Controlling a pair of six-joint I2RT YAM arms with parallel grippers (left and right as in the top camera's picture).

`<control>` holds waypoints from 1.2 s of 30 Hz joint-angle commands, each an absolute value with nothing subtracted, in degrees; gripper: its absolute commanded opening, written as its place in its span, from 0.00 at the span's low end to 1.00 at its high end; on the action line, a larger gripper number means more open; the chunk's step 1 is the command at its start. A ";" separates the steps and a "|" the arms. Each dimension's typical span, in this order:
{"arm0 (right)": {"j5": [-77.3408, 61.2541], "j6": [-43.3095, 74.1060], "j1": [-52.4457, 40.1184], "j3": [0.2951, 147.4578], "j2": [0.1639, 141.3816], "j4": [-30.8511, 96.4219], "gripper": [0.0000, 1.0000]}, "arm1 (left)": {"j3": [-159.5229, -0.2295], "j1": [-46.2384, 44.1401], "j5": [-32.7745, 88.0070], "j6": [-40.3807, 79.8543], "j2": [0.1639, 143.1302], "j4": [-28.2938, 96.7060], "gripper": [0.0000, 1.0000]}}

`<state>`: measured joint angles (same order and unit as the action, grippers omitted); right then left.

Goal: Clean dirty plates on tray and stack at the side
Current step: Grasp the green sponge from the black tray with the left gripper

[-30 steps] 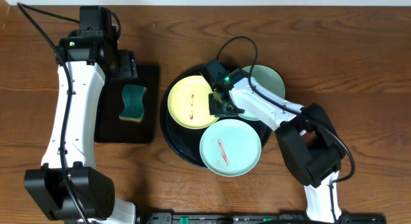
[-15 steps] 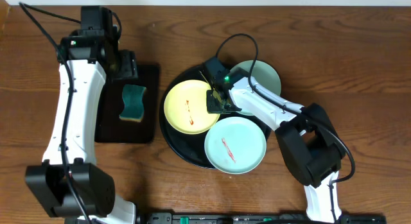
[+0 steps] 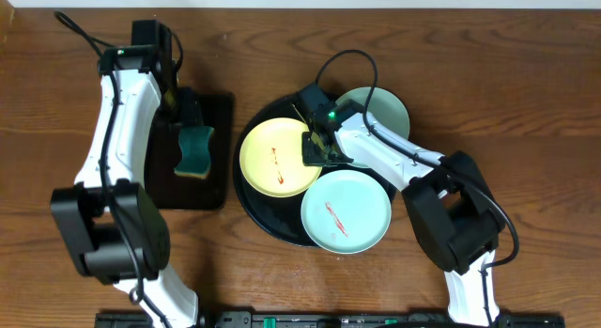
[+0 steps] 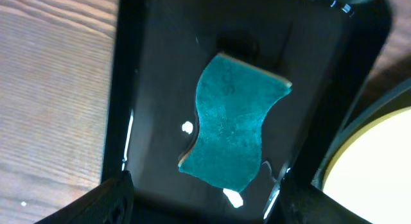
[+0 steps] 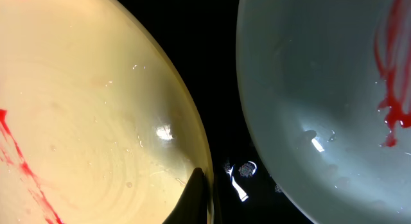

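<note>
Surface: dark brown wood-grain table (image 3: 526,65), matt.
Task things: large round glossy black tray with raised rim (image 3: 252,204), centre. It carries a pale yellow round plate (image 3: 272,157) at left, a pale mint-blue round plate (image 3: 346,212) overhanging the near rim, and a second mint-blue plate (image 3: 387,109) at far right.
Change: the left arm has come down, and the left gripper (image 3: 188,117) now hangs over a teal wavy-edged sponge (image 3: 194,149) on a small rectangular black tray (image 3: 218,178). The plates have barely shifted.
Meaning: sponge pick-up appears to be starting; nothing is cleaned or stacked yet.
Left gripper: jaws open well above the sponge, not touching it.
Right gripper (image 3: 317,151): at the yellow plate's right rim. One dark fingertip (image 5: 198,197) lies on the rim and the other is hidden, so whether it grips cannot be told.
Materials: plates smooth and glazed, with thin red smears on the yellow and near mint ones. Sponge coarse, with a pale backing layer.
</note>
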<state>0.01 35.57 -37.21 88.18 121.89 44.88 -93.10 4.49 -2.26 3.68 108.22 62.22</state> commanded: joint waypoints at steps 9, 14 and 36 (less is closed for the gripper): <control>1.02 35.07 -37.82 88.29 123.11 44.62 0.01 | -93.47 5.19 7.05 -6.22 120.99 62.98 0.74; 1.02 34.65 -37.82 88.29 123.13 44.60 0.01 | -93.34 5.19 6.85 -6.17 125.10 63.81 0.74; 0.95 34.20 -37.82 88.29 123.11 44.75 0.01 | -99.37 5.19 7.14 -2.50 120.27 65.47 0.07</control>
